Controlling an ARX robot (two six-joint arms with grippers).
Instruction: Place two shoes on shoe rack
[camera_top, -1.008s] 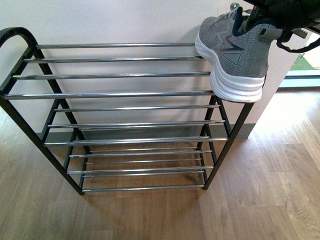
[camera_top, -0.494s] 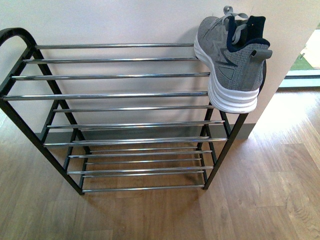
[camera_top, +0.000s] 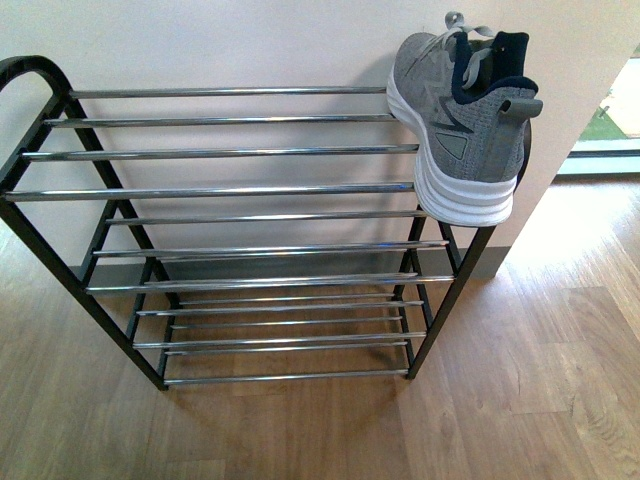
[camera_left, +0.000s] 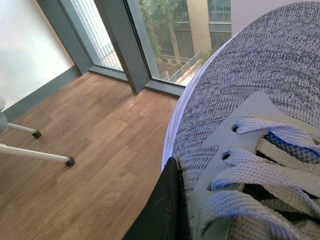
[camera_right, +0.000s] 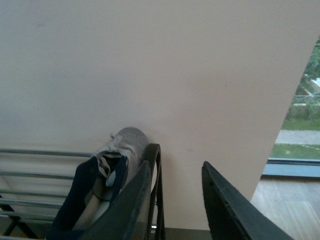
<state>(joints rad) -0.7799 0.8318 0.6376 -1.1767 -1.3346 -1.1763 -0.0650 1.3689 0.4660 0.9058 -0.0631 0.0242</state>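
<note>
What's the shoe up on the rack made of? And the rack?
The shoe: its grey top looks like knitted cloth, matte with a woven texture. Its sole looks like white foam or rubber, thick and ridged. The rods look like polished metal, since they shine and mirror the light. The frame is black, probably painted metal or plastic.

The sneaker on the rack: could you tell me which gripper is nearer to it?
Right. The right gripper, open, hangs some way back from the sneaker at the rack end; the left gripper is against a second sneaker, no rack in its view.
</note>
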